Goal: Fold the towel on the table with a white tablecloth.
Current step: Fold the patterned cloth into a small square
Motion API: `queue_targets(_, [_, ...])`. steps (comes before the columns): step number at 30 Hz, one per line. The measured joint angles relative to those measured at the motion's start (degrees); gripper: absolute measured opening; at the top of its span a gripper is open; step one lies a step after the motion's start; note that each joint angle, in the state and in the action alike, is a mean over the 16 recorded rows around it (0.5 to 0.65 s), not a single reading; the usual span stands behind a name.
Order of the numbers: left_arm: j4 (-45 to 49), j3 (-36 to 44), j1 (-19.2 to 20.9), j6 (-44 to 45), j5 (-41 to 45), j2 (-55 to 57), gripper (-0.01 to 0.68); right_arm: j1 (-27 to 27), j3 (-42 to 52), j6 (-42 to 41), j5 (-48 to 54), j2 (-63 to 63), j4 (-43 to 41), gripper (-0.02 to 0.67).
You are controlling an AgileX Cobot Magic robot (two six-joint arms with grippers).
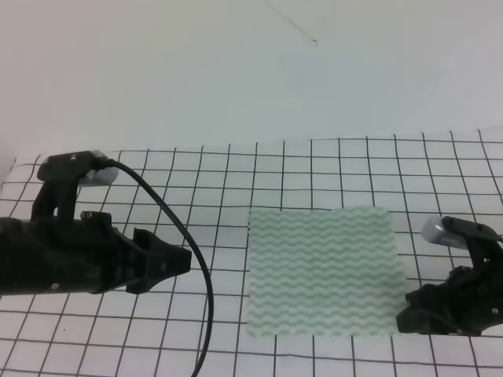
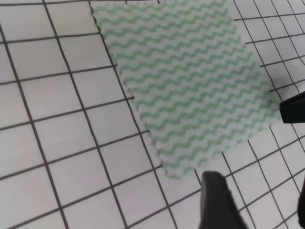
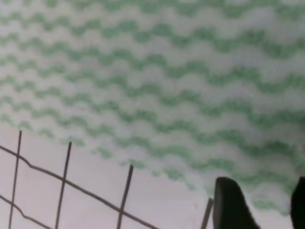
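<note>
Wavy mint-green and white stripes are printed across the towel (image 1: pixel 321 271). Thin black grid lines are printed on the white tablecloth (image 1: pixel 236 169). Both grippers are black.

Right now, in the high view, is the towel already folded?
No. The towel lies spread flat in a single layer on the tablecloth, with all four edges visible and no fold.
</note>
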Motion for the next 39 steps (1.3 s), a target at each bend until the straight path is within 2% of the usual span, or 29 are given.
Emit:
queue_targets(12, [0.0,0.0,0.0,0.1,1.39,0.0,0.336,0.0,-0.03,-5.83,0.36,0.84,8.0,0.21])
queue_targets(21, [0.0,0.0,0.0,0.21,1.55,0.0,0.336,0.0,-0.03,-3.36,0.96,0.86,6.25,0.158])
queue_targets(27, [0.0,0.0,0.0,0.27,1.61,0.0,0.336,0.0,-0.03,-0.46,0.96,0.86,3.39,0.171])
queue_targets(39, [0.0,0.0,0.0,0.5,1.82,0.0,0.336,0.0,-0.03,2.1,-0.51,0.86,3.33,0.273])
